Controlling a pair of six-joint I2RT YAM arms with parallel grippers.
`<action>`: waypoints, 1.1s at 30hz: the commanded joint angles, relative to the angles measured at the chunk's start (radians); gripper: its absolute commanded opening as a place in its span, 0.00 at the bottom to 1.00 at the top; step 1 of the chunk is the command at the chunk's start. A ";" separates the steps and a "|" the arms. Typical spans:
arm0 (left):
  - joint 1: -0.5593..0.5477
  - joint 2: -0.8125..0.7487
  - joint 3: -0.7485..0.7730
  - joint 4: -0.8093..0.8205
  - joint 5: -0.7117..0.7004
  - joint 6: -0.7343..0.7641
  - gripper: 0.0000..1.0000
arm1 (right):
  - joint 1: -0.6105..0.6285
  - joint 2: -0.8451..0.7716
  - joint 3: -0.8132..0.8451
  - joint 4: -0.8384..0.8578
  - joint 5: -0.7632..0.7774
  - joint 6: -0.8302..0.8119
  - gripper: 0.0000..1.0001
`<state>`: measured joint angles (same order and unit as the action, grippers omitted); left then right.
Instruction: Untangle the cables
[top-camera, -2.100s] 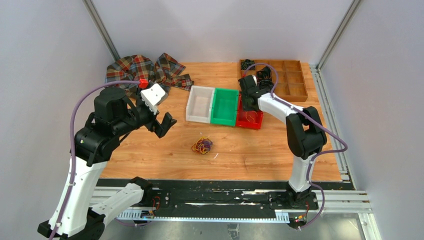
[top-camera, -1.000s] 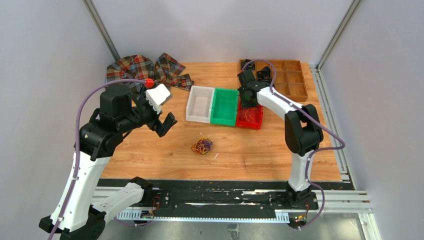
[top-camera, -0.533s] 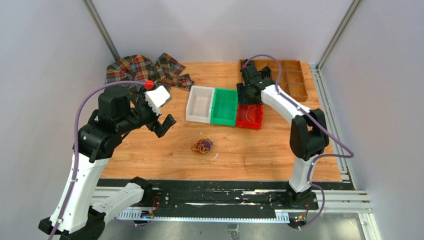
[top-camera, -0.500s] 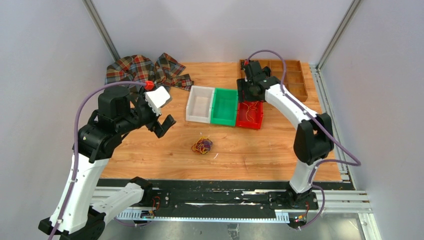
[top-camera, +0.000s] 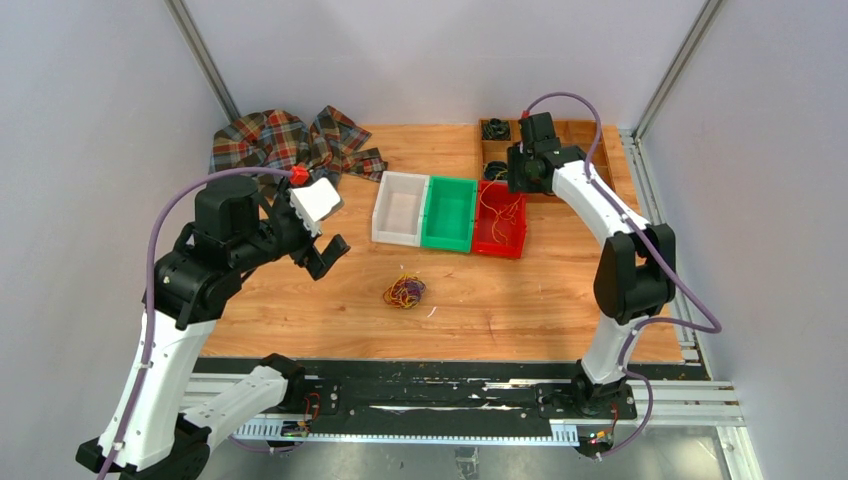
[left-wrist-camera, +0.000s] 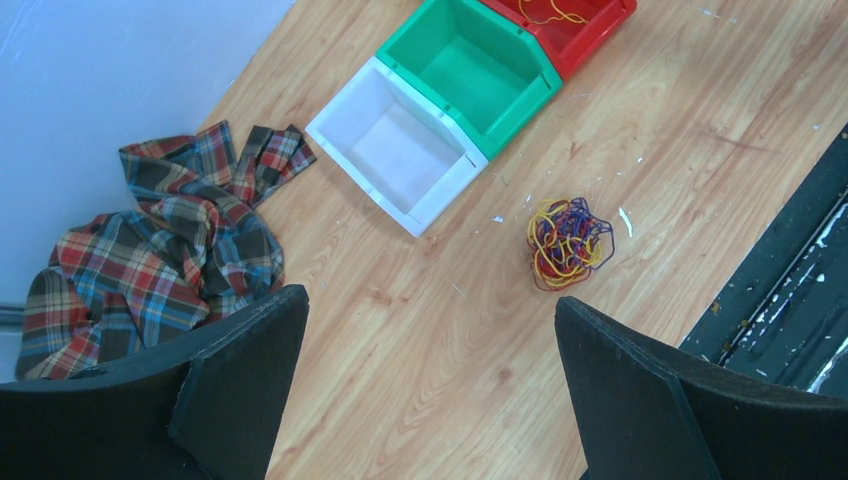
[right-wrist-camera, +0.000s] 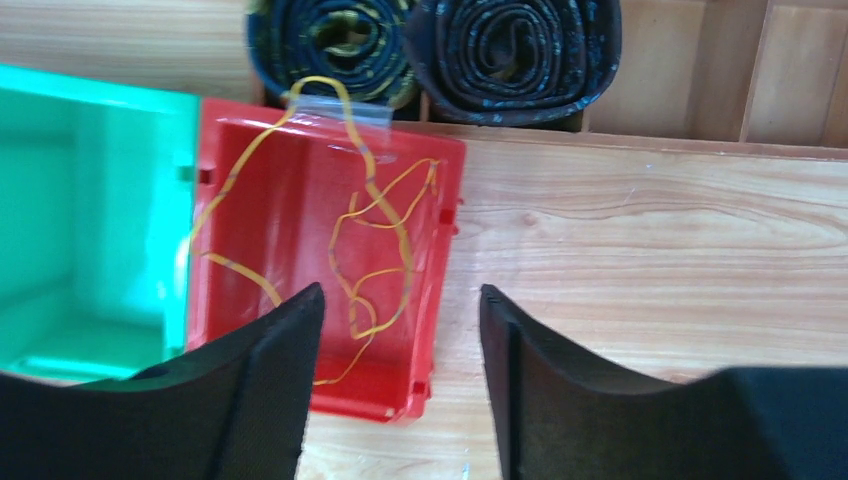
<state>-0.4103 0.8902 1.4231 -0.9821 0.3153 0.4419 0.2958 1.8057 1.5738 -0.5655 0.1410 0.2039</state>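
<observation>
A small tangle of yellow, purple and dark cables (top-camera: 405, 291) lies on the wooden table in front of the bins, also seen in the left wrist view (left-wrist-camera: 567, 240). A loose yellow-orange cable (right-wrist-camera: 380, 240) rests inside the red bin (right-wrist-camera: 445, 250), its upper end draped over the far rim. My right gripper (right-wrist-camera: 400, 291) hovers open above the bin's right rim with nothing between its fingers; from above it (top-camera: 516, 180) sits at the bin's far end. My left gripper (left-wrist-camera: 430, 300) hangs wide open and empty, high over bare wood left of the tangle.
White bin (top-camera: 380, 210), green bin (top-camera: 432, 215) and red bin (top-camera: 497, 250) stand side by side mid-table. A wooden compartment tray (top-camera: 585, 165) behind holds dark rolled-up fabric strips. A plaid cloth (top-camera: 290, 140) lies at the back left.
My right gripper opened, left the yellow cable in the red bin, and rose back and to the right toward the wooden tray. The left arm barely moved.
</observation>
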 joint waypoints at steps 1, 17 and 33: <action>-0.007 -0.012 0.009 -0.001 0.016 0.011 0.99 | -0.024 0.049 0.012 0.033 -0.033 -0.020 0.47; -0.007 -0.018 0.006 0.000 0.011 0.022 0.99 | 0.069 -0.060 -0.241 0.181 -0.068 0.030 0.01; -0.007 -0.020 -0.012 0.000 0.015 0.026 0.99 | 0.083 0.163 -0.026 0.041 0.062 0.053 0.36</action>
<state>-0.4103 0.8787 1.4227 -0.9833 0.3218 0.4599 0.3756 1.9614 1.4521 -0.4358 0.1219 0.2310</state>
